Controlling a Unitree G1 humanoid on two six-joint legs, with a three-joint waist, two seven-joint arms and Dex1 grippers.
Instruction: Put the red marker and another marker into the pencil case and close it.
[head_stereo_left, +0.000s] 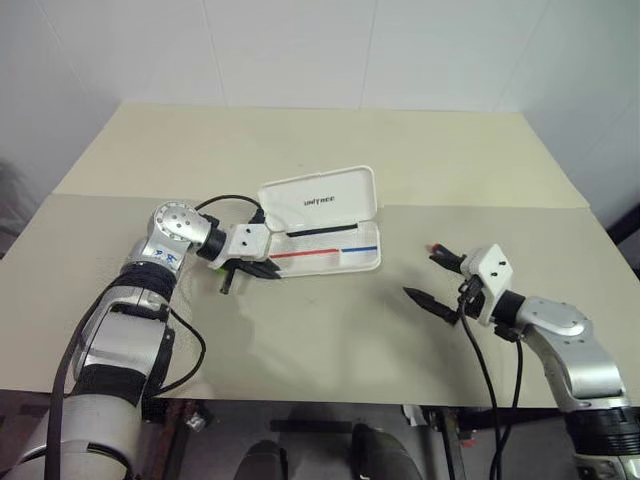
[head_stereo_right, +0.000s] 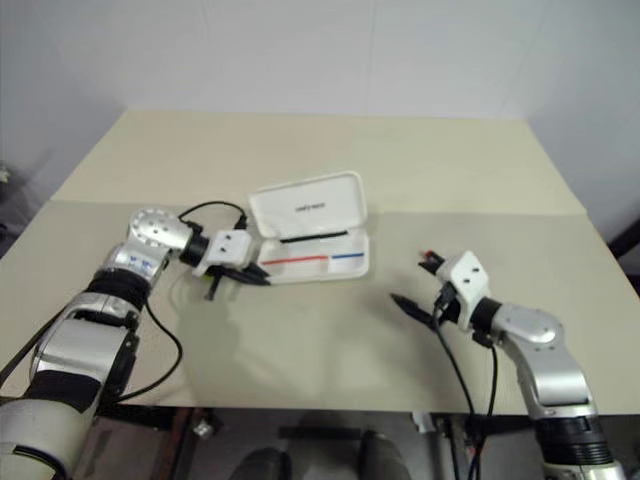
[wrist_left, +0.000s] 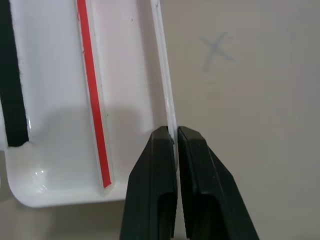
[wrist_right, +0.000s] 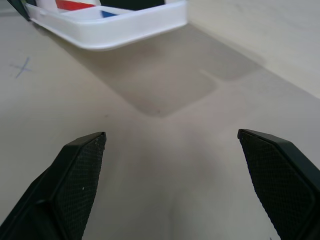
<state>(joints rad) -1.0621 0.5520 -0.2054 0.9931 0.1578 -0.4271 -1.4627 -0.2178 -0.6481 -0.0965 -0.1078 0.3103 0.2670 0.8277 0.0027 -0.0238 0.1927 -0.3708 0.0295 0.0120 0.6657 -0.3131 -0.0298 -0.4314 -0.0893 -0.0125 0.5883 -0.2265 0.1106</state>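
Right gripper (head_stereo_left: 437, 276): nearest, fingers spread wide, holding nothing, right of the pencil case.
Left gripper (wrist_left: 176, 137): fingers pinched on the case's front wall, at its left end.
Pencil case (head_stereo_left: 335, 255): open, held up off the table (head_stereo_left: 300, 150) by the left gripper, lid raised behind; tray shows red and blue lines and a black strip.
Markers: green bit (head_stereo_left: 214, 264) under the left wrist, unclear.

Head pair looks forward-down over table (head_stereo_left: 300, 360), both sharing pencil case (head_stereo_left: 325, 225). Left wrist view close above case's near rim; right wrist view low over table, facing case.
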